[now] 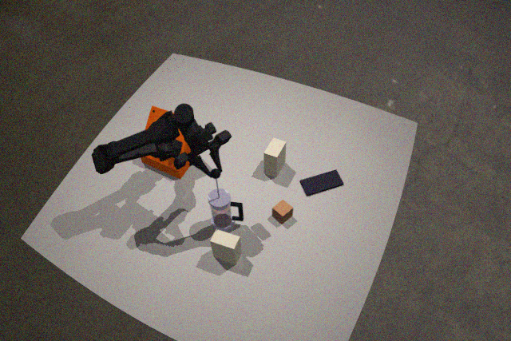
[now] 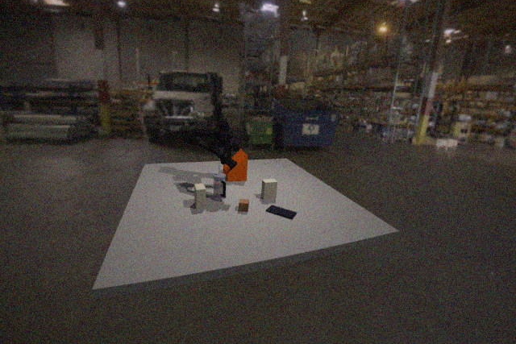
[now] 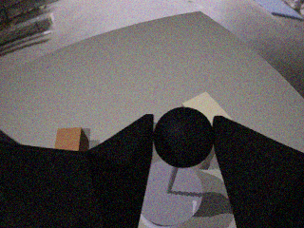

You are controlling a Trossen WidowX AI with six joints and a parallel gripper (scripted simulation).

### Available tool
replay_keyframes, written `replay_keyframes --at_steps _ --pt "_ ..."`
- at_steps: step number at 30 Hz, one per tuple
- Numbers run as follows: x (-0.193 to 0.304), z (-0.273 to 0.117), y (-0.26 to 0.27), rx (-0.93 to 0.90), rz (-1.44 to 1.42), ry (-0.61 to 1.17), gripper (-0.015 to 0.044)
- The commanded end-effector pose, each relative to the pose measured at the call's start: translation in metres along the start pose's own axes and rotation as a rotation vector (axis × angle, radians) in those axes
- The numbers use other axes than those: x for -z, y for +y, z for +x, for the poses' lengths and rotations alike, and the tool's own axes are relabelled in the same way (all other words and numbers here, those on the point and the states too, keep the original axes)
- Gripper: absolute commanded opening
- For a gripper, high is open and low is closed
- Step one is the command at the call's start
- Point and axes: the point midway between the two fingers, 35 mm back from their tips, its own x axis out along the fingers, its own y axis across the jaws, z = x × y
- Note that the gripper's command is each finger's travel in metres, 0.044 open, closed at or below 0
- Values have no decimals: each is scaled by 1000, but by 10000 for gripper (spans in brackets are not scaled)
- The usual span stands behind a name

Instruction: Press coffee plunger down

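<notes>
From above, the black arm (image 1: 140, 143) reaches off its orange base (image 1: 159, 164) toward the coffee press (image 1: 220, 209), which stands upright on the white surface (image 1: 330, 246) between the base and a cream block (image 1: 225, 246) just in front of it. The gripper (image 1: 215, 172) has its fingers closed onto the dark plunger knob (image 1: 215, 172), and the thin rod (image 1: 216, 184) runs down from the knob to the lid, so the plunger is up rather than pressed in. The press's black handle (image 1: 236, 211) points toward a small orange cube (image 1: 283, 210). A taller cream block (image 1: 275, 156) stands farther off, with a flat dark slab (image 1: 321, 182) lying beyond it.

Across the room, looking from the side, the press (image 2: 218, 185) sits near the middle of the white sheet, just in front of the orange base (image 2: 237, 165). The cream block (image 2: 200, 196) is just beside it, the orange cube (image 2: 243, 205) and the other cream block (image 2: 268, 190) are a little apart, and the dark slab (image 2: 280, 212) lies nearest me. The arm is too dark here to make out its fingers.

Down at the wrist, the two dark fingers press against either side of the round black knob (image 3: 182, 137), partly closed and gripping it. Below the knob the press lid (image 3: 171, 199) shows pale, with the orange cube (image 3: 70, 139) off to one side.
</notes>
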Motion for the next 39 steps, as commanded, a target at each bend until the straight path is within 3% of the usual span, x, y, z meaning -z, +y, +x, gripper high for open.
replay_keyframes --at_steps 1,39 --pt "4 2 1 -1 -2 3 126" --pt "53 40 10 -11 3 17 126"
